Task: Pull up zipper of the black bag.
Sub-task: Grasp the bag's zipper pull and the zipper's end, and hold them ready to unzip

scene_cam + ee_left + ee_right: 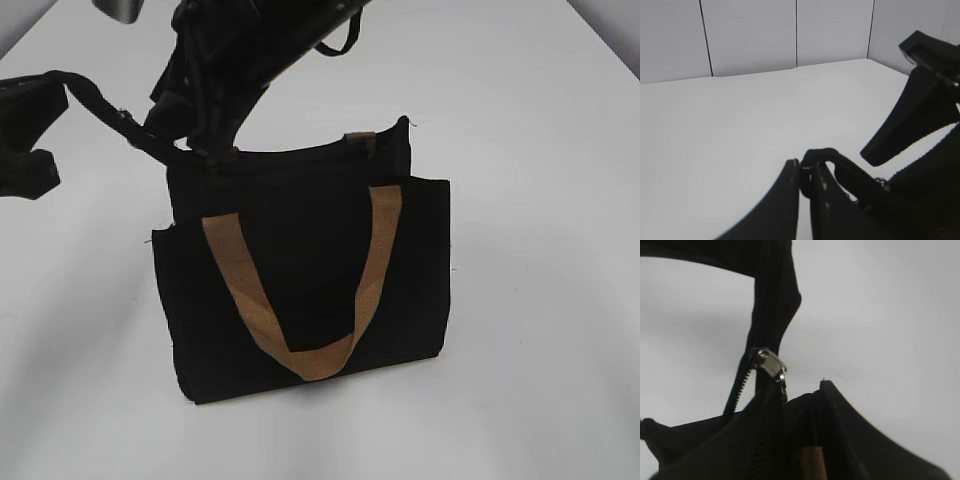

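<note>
On the white counter (540, 300), standing upright: one rectangular black fabric bag (300, 290) with tan-brown webbing handles (300, 355). The front handle hangs in a loop down the front panel, well below the rim.

Item, black zipper (771, 315) along the bag's top rim. My right wrist view is close on it. The small silvery metal pull (769, 364) sits where the tape rises from the rim. The teeth are parted on the lower left side of the pull and joined above it. I judge the run hardly begun and not finished. Nearly all of it is left, though the rim is black on black in the exterior view.

Item, left tool (801, 172): narrow, its two dark fingers nearly touching at the tips. I cannot tell whether anything lies between them.

Item, right tool: it is partly open.

Item, black jointed arm (250, 50): it comes down to the rim's left end and hides that corner.

Item, short tan strap tab (362, 136) at the rim's right end, just beside the zip line. It is the one thing a closing tool could catch by mistake.

Item, pale panelled wall (750, 35) behind the counter, well apart from the work.
</note>
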Controlling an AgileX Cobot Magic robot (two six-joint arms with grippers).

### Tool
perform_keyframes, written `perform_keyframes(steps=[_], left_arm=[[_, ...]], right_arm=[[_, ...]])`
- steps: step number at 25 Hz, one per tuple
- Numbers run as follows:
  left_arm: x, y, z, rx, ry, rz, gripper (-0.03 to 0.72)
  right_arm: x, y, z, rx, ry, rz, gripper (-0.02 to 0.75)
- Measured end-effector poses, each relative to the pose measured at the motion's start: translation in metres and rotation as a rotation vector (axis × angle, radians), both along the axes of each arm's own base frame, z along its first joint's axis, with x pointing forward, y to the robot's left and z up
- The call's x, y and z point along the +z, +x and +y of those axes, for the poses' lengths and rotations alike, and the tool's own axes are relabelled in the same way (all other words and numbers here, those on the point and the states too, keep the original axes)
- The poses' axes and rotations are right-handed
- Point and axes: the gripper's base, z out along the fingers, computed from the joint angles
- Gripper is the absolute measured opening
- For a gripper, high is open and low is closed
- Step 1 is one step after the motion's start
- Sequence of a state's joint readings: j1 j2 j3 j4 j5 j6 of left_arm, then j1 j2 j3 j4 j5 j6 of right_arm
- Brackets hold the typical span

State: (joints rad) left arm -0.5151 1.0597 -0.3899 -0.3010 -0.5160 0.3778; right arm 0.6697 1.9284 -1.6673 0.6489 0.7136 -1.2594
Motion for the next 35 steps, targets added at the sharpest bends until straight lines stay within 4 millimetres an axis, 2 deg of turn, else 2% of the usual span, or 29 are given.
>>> perform_keyframes(steps=[7, 18, 28, 35], left_arm=[[0.0, 0.0, 0.0, 0.0, 0.0, 0.0, 0.025], [0.0, 0.0, 0.0, 0.0, -0.001, 0.0, 0.025], [0.0, 0.0, 0.0, 0.0, -0.001, 0.0, 0.025], [0.0002, -0.0001, 0.0001, 0.0, -0.001, 0.0, 0.025]], right_arm=[[0.0014, -0.0046, -0.0012, 0.029, -0.014, 0.023, 0.236], [0.0048, 0.0016, -0.0004, -0.014, 0.017, -0.035, 0.236], [0.002, -0.0034, -0.0009, 0.024, -0.008, 0.01, 0.235], [0.0006, 0.0007, 0.0002, 0.009, 0.0, -0.023, 0.235]])
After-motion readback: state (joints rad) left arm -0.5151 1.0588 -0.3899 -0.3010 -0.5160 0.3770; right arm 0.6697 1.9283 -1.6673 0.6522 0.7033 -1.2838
